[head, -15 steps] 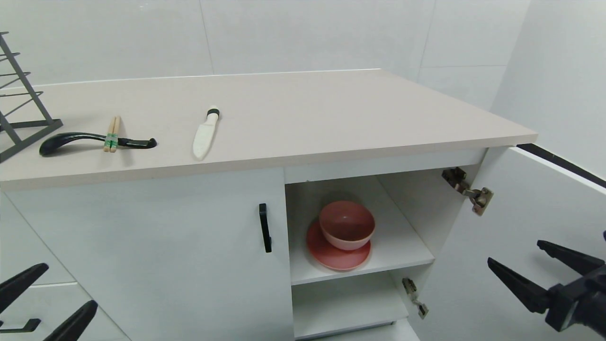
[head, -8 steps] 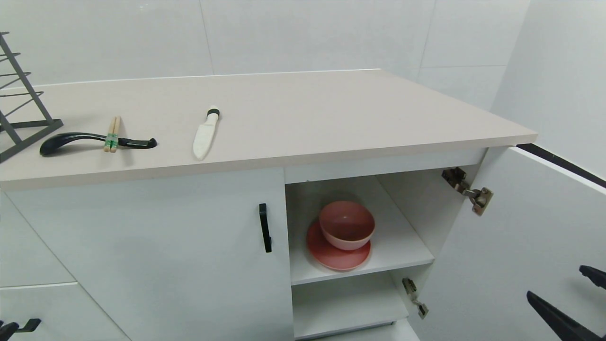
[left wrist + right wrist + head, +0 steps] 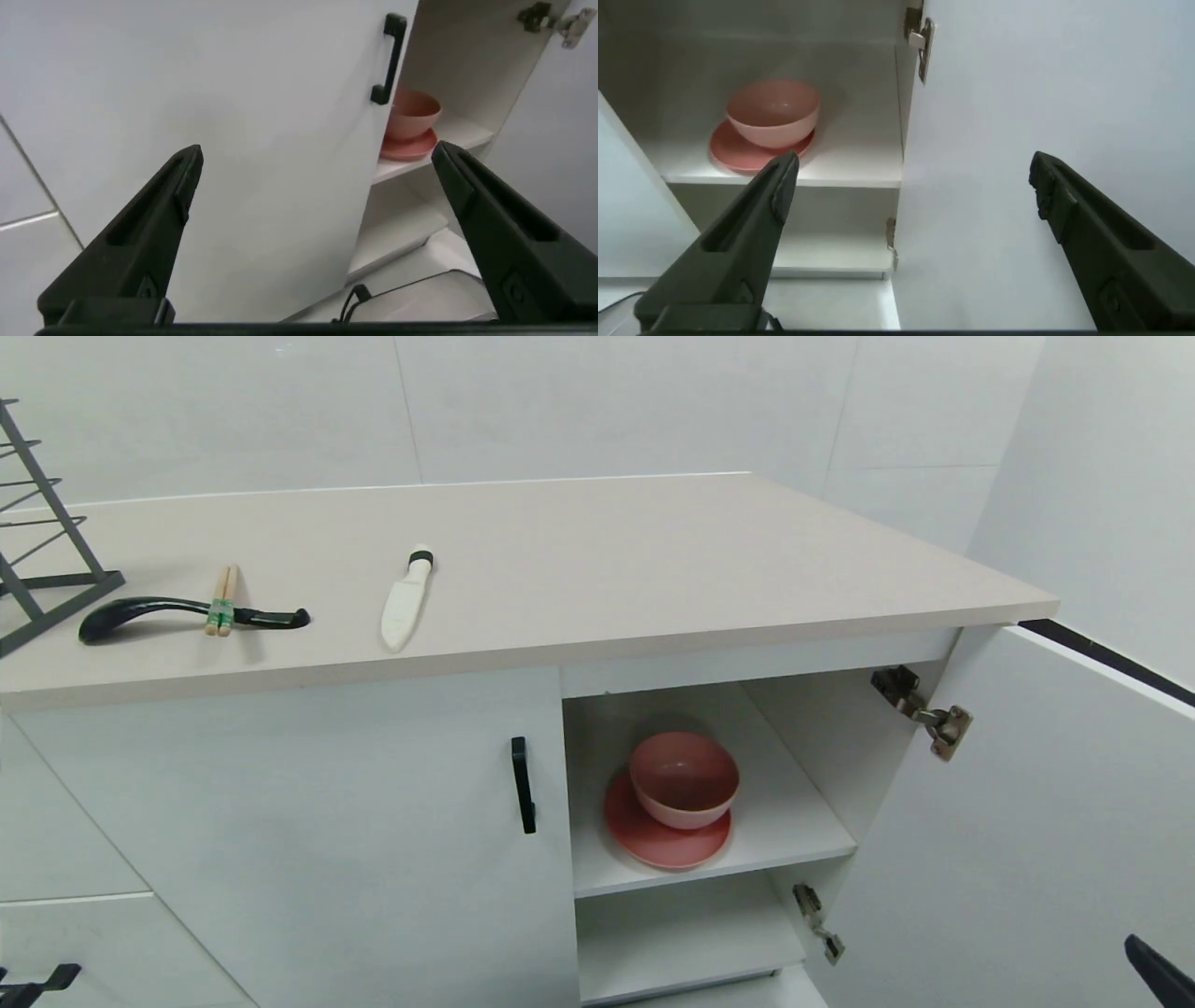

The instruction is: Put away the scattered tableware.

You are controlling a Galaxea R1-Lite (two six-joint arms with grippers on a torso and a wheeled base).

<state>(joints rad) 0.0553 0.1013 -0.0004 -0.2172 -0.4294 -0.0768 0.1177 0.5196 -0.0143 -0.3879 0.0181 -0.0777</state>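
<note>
**Tableware on the counter, bowl and plate in the cupboard**

Our left gripper (image 3: 316, 154) is opened wide before the closed white cabinet door (image 3: 234, 112). On the beige countertop (image 3: 607, 551), beside a grey wire rack (image 3: 42, 579), a black ladle (image 3: 140, 613) lies with 2 wooden chopsticks (image 3: 221, 600) across its handle. A white knife with a black band (image 3: 406, 597) lies apart from them. On the upper shelf (image 3: 803, 821), 1 pink bowl (image 3: 683, 779) sits on a pink plate (image 3: 665, 845). Our right gripper (image 3: 913, 161), also spread wide, is near the open white door (image 3: 1046, 93).

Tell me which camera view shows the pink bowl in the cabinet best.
The head view: it looks down into the pink bowl, showing its whole rim and the plate beneath. The right wrist view shows the bowl from the side; in the left wrist view the closed door cuts off its edge.
</note>
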